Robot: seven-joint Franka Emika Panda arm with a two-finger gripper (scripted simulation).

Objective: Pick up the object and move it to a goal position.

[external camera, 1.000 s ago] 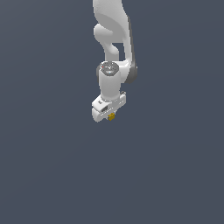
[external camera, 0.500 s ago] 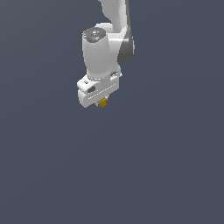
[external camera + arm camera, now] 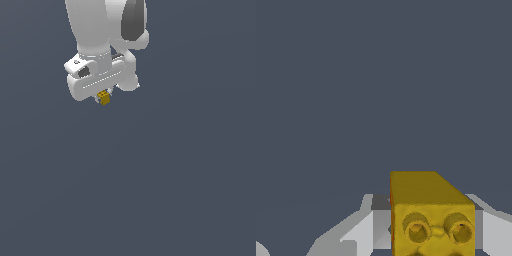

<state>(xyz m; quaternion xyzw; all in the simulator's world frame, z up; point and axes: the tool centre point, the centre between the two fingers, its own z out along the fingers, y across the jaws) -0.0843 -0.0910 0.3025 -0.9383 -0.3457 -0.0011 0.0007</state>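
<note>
Only a plain slate-grey backdrop [image 3: 190,190] shows, possibly a floor.

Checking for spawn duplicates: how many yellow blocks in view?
1. The small yellow-gold block with round studs on one face sits between the white gripper fingers, held off the ground. Both views show the same block; none elsewhere on the grey floor.

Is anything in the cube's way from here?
Nothing visible. The tool is shut on the cube, and both views show only plain grey around it. No goal marker shows, so the path's end cannot be checked.
</note>
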